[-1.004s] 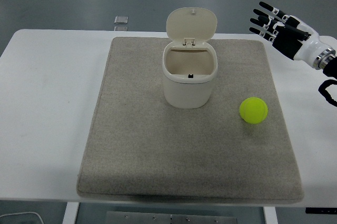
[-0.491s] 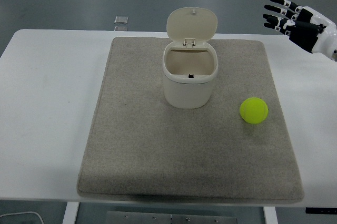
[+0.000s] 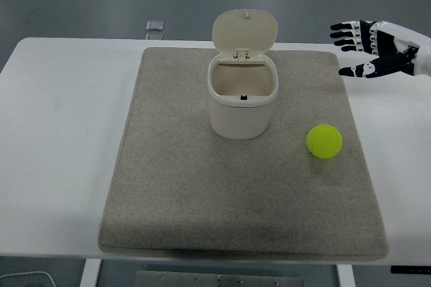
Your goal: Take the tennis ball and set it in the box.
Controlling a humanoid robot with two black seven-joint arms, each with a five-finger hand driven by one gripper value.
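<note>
One tennis ball [image 3: 324,141], yellow-green, on grey mat [image 3: 202,193], right of one cream box [image 3: 242,95] with hinged lid [image 3: 245,31] raised. One right hand [image 3: 377,48], fingers spread wide, empty, above mat's far right corner.

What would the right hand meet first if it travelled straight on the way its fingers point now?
Probably the box's raised lid; the right hand points left, well above the tennis ball. Depth is unclear.

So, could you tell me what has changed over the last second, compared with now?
Only the right hand moved: it drew back toward the right edge, then turned, fingers spread and pointing left, thumb lowest, holding nothing. The tennis ball on the mat and the open box stayed put.
</note>
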